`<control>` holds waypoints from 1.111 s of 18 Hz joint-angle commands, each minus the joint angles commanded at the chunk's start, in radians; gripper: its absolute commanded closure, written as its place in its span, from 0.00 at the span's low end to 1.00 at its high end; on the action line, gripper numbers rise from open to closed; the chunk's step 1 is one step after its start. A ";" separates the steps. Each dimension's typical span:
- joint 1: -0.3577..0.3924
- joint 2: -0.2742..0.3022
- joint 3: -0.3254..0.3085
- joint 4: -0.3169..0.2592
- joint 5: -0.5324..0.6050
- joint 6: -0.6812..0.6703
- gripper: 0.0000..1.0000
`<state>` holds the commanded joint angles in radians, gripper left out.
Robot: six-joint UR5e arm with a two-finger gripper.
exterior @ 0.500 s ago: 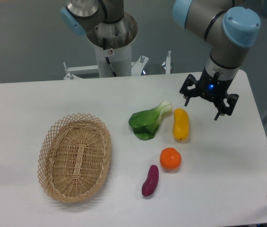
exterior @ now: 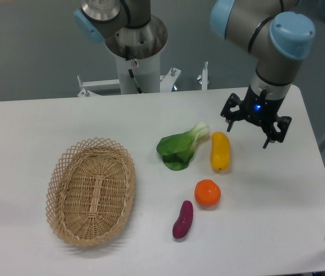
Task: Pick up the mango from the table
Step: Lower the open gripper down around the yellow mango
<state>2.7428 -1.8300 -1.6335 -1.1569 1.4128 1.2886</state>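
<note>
The arm reaches in from the upper right, its grey links and pale blue joint caps bending at the elbow up near the top edge, and the wrist drops straight down from there. At the end of it hangs the black gripper (exterior: 248, 135), pointing downward, a small blue light glowing on its body. The two fingers (exterior: 229, 123) are spread wide apart, nothing between them, tips hovering in the air above the table (exterior: 300, 195) on its far right side. At the back left is part of a second grey arm, bent.
</note>
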 joint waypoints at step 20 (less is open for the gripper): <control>-0.026 -0.063 -0.256 0.309 0.120 -0.132 0.00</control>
<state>2.7168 -1.8929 -1.8898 -0.8483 1.5324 1.1568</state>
